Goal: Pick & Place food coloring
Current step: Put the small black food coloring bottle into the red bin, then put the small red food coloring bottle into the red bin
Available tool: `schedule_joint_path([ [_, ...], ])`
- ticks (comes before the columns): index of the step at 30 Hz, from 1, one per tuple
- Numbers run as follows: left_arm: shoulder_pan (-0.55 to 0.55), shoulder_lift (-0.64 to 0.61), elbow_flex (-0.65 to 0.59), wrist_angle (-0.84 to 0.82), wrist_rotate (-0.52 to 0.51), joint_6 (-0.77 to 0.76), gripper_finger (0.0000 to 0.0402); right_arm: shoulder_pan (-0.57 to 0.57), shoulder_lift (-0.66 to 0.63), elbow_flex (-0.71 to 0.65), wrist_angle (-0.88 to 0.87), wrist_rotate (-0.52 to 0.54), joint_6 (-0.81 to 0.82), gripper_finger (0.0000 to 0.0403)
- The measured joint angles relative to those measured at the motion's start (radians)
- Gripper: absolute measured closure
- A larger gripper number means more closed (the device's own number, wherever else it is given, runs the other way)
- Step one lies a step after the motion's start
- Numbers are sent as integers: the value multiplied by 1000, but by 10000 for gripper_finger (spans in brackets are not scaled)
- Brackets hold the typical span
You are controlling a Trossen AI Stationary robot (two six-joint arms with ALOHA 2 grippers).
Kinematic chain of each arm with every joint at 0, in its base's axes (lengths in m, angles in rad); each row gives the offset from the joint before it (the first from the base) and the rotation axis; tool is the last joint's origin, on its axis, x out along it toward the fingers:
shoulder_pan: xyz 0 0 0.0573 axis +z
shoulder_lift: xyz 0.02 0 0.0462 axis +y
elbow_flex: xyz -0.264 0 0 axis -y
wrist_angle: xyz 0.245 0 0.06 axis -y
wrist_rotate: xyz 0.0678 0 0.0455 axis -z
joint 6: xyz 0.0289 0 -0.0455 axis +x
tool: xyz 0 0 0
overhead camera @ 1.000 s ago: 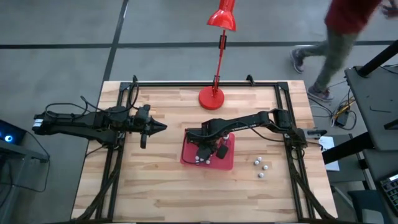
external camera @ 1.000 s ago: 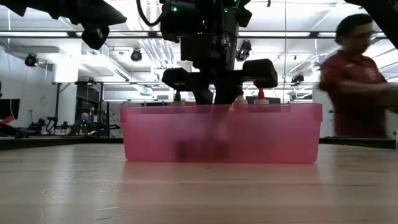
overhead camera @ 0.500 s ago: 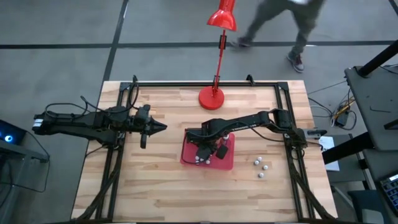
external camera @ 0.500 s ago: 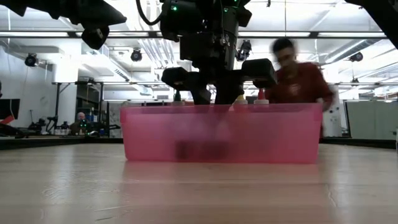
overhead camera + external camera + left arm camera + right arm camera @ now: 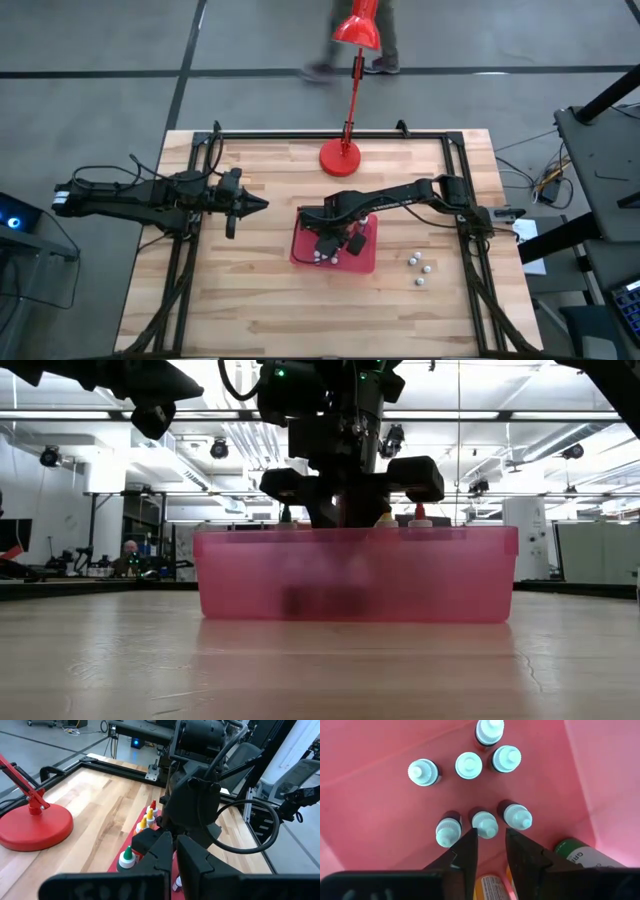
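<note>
Desk (image 5: 250,290): a pale wooden top with a dark frame filled the centre of the high view, both dark arms reaching in from its sides.
Red tray (image 5: 362,262): it lay just right of the frame's centre in the high view; in the low view it spread across the middle as a translucent pink wall (image 5: 450,575).
Food coloring (image 5: 128,858): the small bottles stood inside the red tray. The left wrist view showed green, yellow, orange and red caps in a row at centre frame; three cap tips (image 5: 420,515) rose above the tray rim in the low view.
White-capped bottles (image 5: 468,765): seven dark bottles with white caps stood on the tray floor, three in the upper middle of the right wrist view, one above them and three lower down.
Right pincer (image 5: 489,851): it hung over the tray, its fingers spread a little with the middle bottle of the lower three just ahead of the gap; nothing was pinched between them.
Left pincer (image 5: 262,204): it waited left of centre in the high view, above bare desk, fingers pressed together and empty.
Red lamp (image 5: 341,157): its round base sat at the desk's upper middle edge.
Beads (image 5: 420,268): four pale beads lay on the desk right of the tray.
Person (image 5: 345,68): only legs showed on the floor at the upper edge of the high view.
</note>
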Motion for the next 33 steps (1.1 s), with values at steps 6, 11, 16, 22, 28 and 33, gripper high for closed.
schedule_joint_path([
  [6, 0, 0, 0, 0, 0, 0, 402, 0, 0, 0, -1, 0, 0, 300],
  [11, 0, 0, 0, 0, 0, 0, 402, 0, -1, 0, -5, 0, 0, 289],
  [16, 0, 0, 0, 0, 0, 0, 402, 0, -1, 0, -8, 0, 0, 279],
  [22, 0, 0, 0, 0, 0, 0, 402, 3, -9, 0, -16, 0, 0, 273],
  [28, 0, 0, 0, 0, 0, 0, 402, 3, -35, 0, -16, 0, 0, 279],
  [33, 0, 0, 0, 0, 0, 0, 402, 5, -73, 0, -22, 0, 58, 282],
])
